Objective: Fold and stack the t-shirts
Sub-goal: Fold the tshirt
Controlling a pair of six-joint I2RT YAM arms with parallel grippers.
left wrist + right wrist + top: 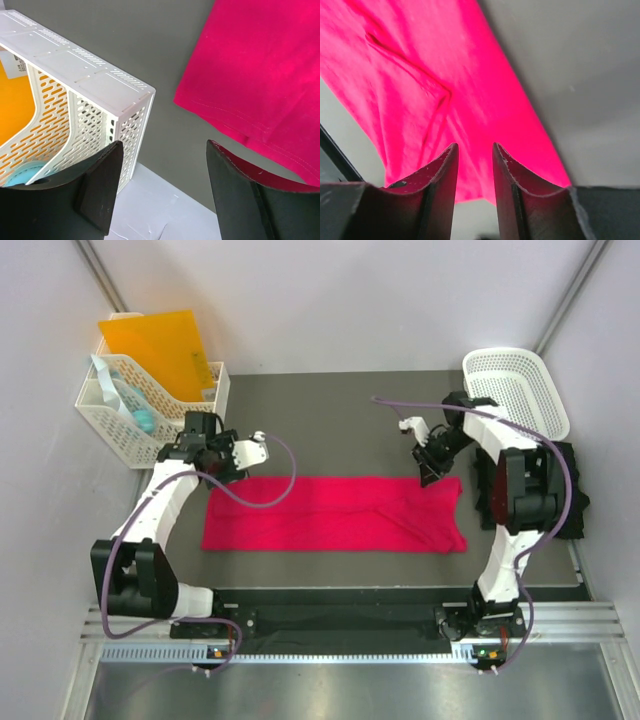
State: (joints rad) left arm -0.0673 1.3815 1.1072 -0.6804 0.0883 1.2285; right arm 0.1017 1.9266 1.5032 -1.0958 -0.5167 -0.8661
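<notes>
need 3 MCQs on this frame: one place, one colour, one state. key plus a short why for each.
1. Where is the pink-red t-shirt?
A. Flat on the table
B. Inside a basket
C. Hanging from a tool

2. What colour is the sheet standing in the white organizer?
A. Green
B. Orange
C. Blue

3. What state is the left tool in?
A. Shut on the t-shirt
B. Shut on the organizer
C. Open, holding nothing

Key:
1 A: the top view shows it lying as a long strip on the dark surface.
2 B: the top view shows it bright orange.
3 C: the left wrist view shows the jaws wide apart and gripping nothing.
</notes>
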